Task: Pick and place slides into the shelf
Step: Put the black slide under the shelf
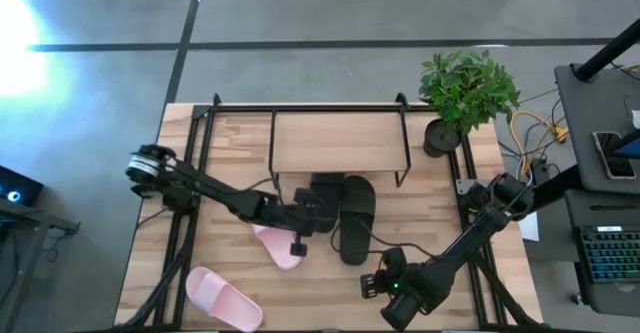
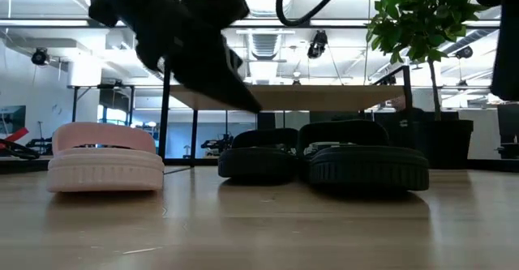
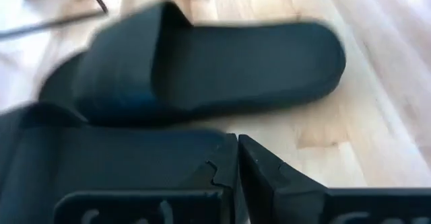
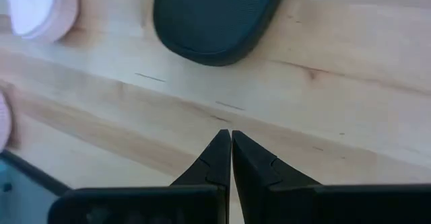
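Note:
Two black slides (image 1: 355,218) (image 1: 325,191) lie side by side, soles on the table, just in front of the shelf (image 1: 340,141); in the low view they are the black slides (image 2: 259,152) (image 2: 365,160). One pink slide (image 1: 278,245) lies partly under my left arm. The other pink slide (image 1: 222,298) lies near the table's near left corner. My left gripper (image 3: 236,157) is shut and hovers over the left black slide (image 3: 101,160), clear of it in the low view (image 2: 243,96). My right gripper (image 4: 231,150) is shut above bare table near the black slide's heel (image 4: 215,15).
A potted plant (image 1: 465,98) stands at the table's far right corner beside the shelf. A black metal frame (image 1: 200,123) runs around the table's edges. Bare wood (image 1: 440,213) lies right of the black slides. Cables and a keyboard (image 1: 605,248) sit off the table's right.

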Robot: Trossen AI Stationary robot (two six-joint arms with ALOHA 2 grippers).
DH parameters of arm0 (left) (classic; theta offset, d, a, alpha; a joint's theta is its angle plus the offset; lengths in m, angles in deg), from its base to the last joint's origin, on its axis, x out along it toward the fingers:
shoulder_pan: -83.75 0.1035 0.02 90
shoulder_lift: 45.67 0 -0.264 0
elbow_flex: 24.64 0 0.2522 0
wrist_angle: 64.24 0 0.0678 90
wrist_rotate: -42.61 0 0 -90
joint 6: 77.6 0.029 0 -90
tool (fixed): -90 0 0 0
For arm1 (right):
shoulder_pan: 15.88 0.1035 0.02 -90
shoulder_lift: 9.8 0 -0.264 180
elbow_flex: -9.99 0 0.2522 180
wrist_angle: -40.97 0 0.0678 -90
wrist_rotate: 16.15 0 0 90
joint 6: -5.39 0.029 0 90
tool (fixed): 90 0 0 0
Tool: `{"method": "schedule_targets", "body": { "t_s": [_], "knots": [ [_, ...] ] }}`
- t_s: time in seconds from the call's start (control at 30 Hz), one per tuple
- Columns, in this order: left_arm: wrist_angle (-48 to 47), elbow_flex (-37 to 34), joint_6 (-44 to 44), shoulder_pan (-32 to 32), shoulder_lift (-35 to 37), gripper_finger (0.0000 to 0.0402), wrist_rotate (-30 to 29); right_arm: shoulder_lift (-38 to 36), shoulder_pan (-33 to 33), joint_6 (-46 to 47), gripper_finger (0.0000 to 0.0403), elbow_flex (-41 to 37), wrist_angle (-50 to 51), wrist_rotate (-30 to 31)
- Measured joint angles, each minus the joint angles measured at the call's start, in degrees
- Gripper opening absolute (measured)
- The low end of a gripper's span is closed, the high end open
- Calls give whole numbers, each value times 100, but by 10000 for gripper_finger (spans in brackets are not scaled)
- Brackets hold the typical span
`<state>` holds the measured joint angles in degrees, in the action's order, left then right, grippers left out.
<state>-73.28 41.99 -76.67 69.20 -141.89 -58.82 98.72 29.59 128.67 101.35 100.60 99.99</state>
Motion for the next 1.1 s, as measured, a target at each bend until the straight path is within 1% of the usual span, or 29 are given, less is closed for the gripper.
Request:
{"method": "schedule_targets", "body": {
  "t_s": [0.1, 0.23, 0.4, 0.57, 0.67, 0.83, 1.1],
  "knots": [
    [-234, 87, -4, 6, -268, 0, -221, -1, -4, 37, 9, -2, -62, 28],
    [-279, 89, 0, 8, -495, 0, -259, 1, -43, -109, 9, -2, -470, 157],
    [-247, 86, -44, 24, -621, 0, -290, 27, -268, -700, 9, -2, -1051, 157],
    [-200, 84, -50, 28, -685, 0, -296, 27, -652, -1339, 9, -3, -1061, 146],
    [-200, 84, -52, 28, -687, 0, -293, 28, -842, -1626, 9, -25, -1076, 30],
    [-214, 80, -59, 28, -680, 0, -281, 194, -854, -1605, 9, -61, -1263, -231],
    [-222, 78, -65, 28, -676, 0, -268, 599, -589, -854, 9, -56, -1460, -123]
  ]
}}
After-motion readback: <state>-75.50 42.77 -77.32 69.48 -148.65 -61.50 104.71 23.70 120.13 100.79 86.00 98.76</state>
